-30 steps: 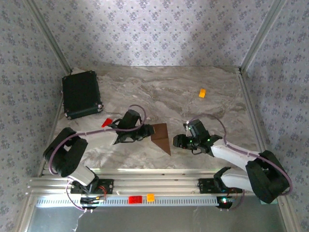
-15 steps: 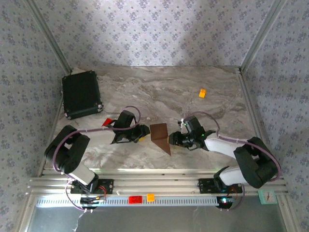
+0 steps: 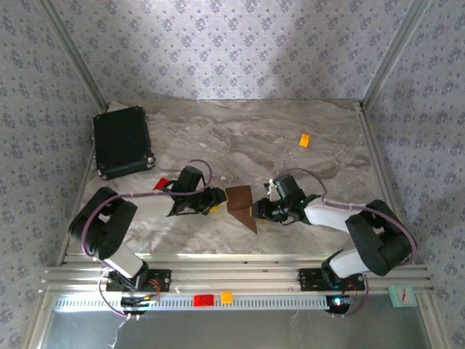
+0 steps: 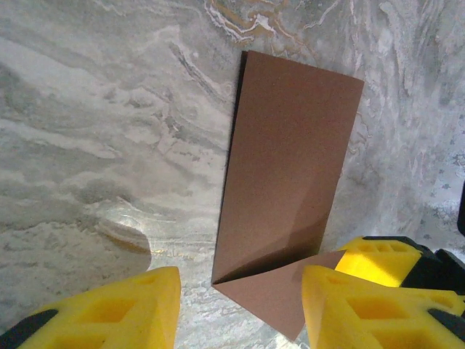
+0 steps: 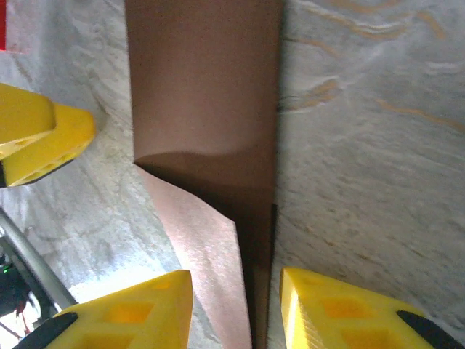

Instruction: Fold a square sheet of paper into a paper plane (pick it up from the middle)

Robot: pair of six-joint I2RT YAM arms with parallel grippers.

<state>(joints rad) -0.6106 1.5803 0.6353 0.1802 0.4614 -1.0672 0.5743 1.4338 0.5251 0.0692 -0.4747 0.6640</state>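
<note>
**Top external.** The sheet of paper (image 3: 240, 204) lies on the counter (image 3: 247, 131) near the front middle, between the two grippers. It is folded to a narrow strip, with one pointed end toward the near edge. The left gripper (image 3: 215, 201) sits just beside its left edge and the right gripper (image 3: 259, 211) at its right edge. A red block (image 3: 160, 183) lies by the left wrist. The black case (image 3: 122, 142) at back left and the orange block (image 3: 304, 139) at back right are well apart from the paper. Bare counter runs behind the sheet to the back wall.

**Left wrist.** The sheet (image 4: 290, 160) shows long straight edges and a diagonal crease, with a triangular flap below it. The jaws of the left gripper (image 4: 238, 309) are parted and grip nothing; the flap's tip lies in the gap, with bare counter on its left. A yellow finger (image 4: 385, 253) of the other arm sits beside the sheet's flap.

**Right wrist.** The jaws of the right gripper (image 5: 236, 309) are part-way apart and straddle the pointed end of the sheet (image 5: 207, 80). I cannot tell whether they touch it. The right-hand edge is straight and shadowed. The counter to its right is bare.
</note>
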